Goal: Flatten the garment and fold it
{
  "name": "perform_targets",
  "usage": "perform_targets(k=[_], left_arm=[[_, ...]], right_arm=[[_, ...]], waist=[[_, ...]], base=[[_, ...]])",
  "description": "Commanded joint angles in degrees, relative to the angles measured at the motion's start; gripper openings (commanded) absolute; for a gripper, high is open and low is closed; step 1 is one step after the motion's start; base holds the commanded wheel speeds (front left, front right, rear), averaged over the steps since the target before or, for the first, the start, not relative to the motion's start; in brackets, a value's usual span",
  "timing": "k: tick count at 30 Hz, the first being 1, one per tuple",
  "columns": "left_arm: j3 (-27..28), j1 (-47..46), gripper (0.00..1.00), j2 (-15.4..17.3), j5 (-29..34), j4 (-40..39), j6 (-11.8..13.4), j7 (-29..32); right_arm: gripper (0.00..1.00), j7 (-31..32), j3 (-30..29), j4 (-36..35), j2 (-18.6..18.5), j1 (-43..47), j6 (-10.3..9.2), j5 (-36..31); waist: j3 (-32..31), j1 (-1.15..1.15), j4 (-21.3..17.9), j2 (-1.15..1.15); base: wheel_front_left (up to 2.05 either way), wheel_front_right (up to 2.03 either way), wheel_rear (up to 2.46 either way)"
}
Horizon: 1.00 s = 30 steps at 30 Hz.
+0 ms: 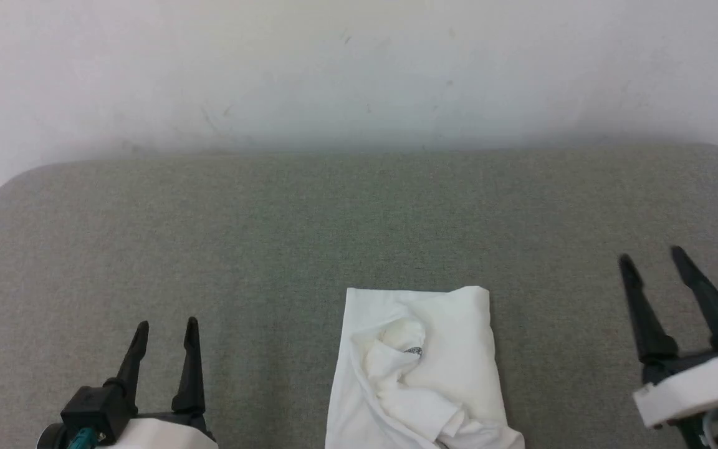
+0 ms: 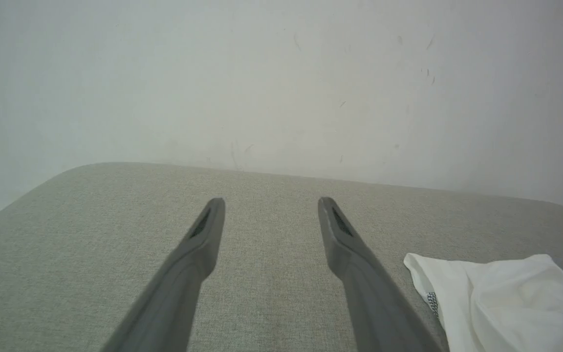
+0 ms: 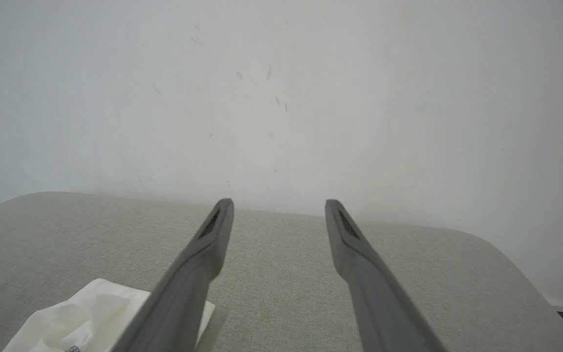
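The garment is a white shirt folded into a compact, rumpled bundle at the near middle of the grey table. A small dark label shows on its top. My left gripper stands open at the lower left, well apart from the bundle, with nothing between its fingers. My right gripper is open at the right, also clear of the cloth. The left wrist view has the garment at its lower right, beside the open left gripper. In the right wrist view the garment lies lower left of the open right gripper.
A pale wall rises directly behind the table's far edge. The table has rounded far corners, and bare grey surface spreads left, right and beyond the bundle.
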Motion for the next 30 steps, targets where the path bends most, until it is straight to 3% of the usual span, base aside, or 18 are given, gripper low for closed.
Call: perform_targets(k=[1,9,12,16,20,24,30], left_arm=[[0.2,0.6,1.0,-0.1,0.7,-0.1,0.1,-0.3],[0.8,1.8,1.0,0.0,0.8,0.0,0.0,-0.3],[0.9,2.1,1.0,0.0,0.7,0.2,0.0,-0.3],[0.8,1.9,1.0,0.1,0.7,0.3,-0.2,-0.3],[0.3,0.8,1.0,-0.1,0.8,0.5,-0.4,-0.3],[-0.4,-0.5,1.0,-0.5,0.9,0.8,-0.7,-0.3],[-1.2,-2.8,1.0,-1.5,0.9,1.4,-1.1,-0.3]], right_arm=[[1.0,-0.4,-0.9,-0.6,0.6,1.1,-0.05,-0.2],[1.0,0.8,-6.6,-2.4,3.3,6.9,-0.05,0.0],[1.0,4.7,-8.3,0.1,4.0,7.4,-0.05,2.7],[1.0,15.6,-10.6,6.9,2.9,5.5,-0.05,9.4],[1.0,31.1,-9.8,14.7,0.5,2.8,-0.05,18.3],[1.0,43.0,-9.2,18.5,1.8,0.2,-0.05,27.3],[1.0,49.7,-6.3,20.8,6.2,-4.2,-0.05,37.0]], waist=[[-0.4,0.0,-0.4,0.01],[-1.4,0.0,-2.0,0.01],[-1.4,0.0,-2.5,0.01],[-0.8,0.0,-2.5,0.01],[0.2,0.0,-1.0,0.01],[1.3,0.0,1.4,0.01],[2.9,0.0,4.7,0.01]], base=[[0.0,0.0,0.0],[0.0,0.0,0.0],[0.0,0.0,0.0],[0.0,0.0,0.0],[0.0,0.0,0.0],[0.0,0.0,0.0],[0.0,0.0,0.0]])
